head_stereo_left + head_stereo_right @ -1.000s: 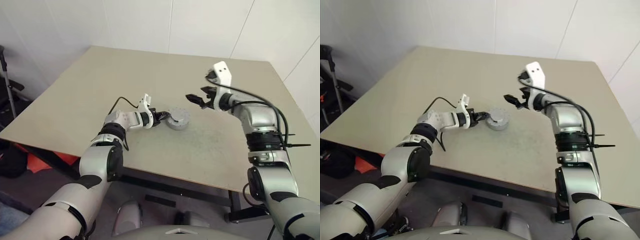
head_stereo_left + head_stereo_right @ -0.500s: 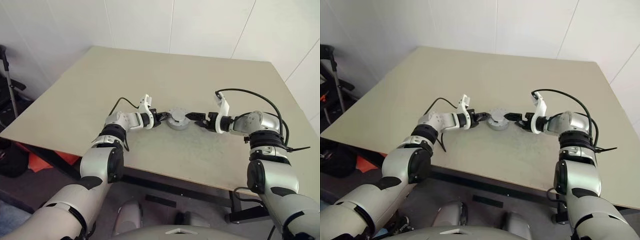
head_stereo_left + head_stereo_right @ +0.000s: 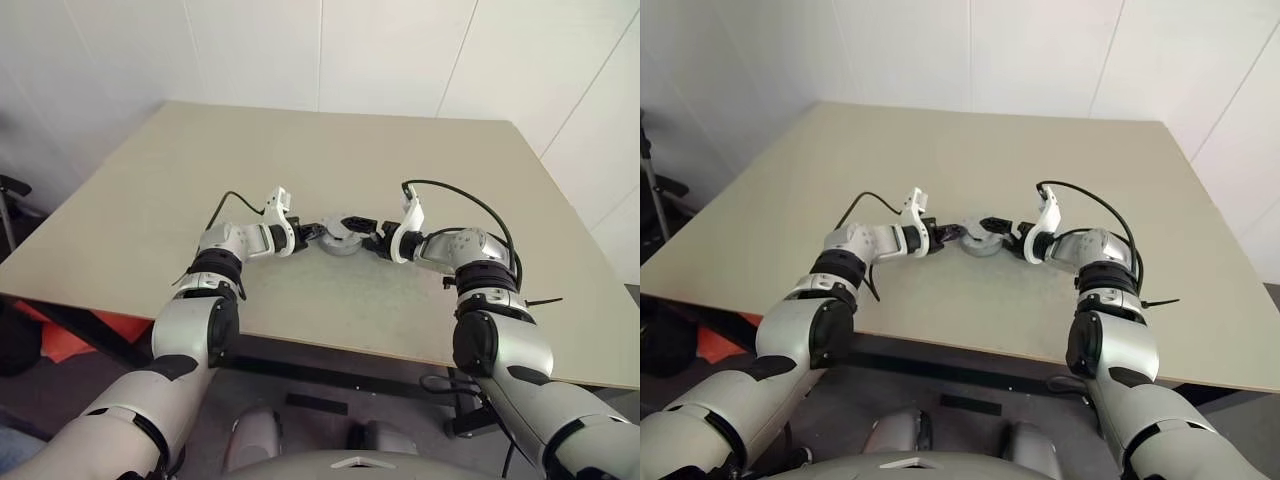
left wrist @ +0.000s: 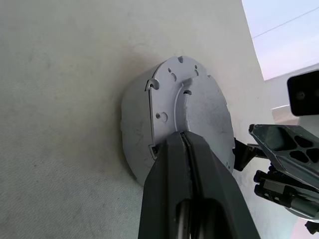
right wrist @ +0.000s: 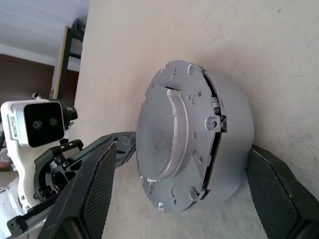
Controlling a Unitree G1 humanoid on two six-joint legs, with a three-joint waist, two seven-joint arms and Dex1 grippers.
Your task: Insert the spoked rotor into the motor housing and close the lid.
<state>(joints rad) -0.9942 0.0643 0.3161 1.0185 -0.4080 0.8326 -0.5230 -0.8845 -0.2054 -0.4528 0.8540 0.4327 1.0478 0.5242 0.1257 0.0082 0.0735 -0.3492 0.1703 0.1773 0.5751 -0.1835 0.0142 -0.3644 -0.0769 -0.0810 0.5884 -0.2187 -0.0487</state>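
Resting on the beige counter (image 3: pixel 420 160), the short round silvery metal motor housing (image 5: pixel 227 144) carries its thin ribbed silvery-grey lid (image 5: pixel 174 134), set on top but seemingly not fully seated at one edge. The right tool (image 5: pixel 184 199) is spread wide, its two black fingers (image 5: pixel 271 191) straddling the housing's opposite sides, with the housing directly ahead of it. The left tool (image 4: pixel 185 149), clenched shut with nothing between its fingers, meets the lid's rim from the opposite side. Both arms lie about equally near; the coming move probably turns on the right tool closing across the housing.
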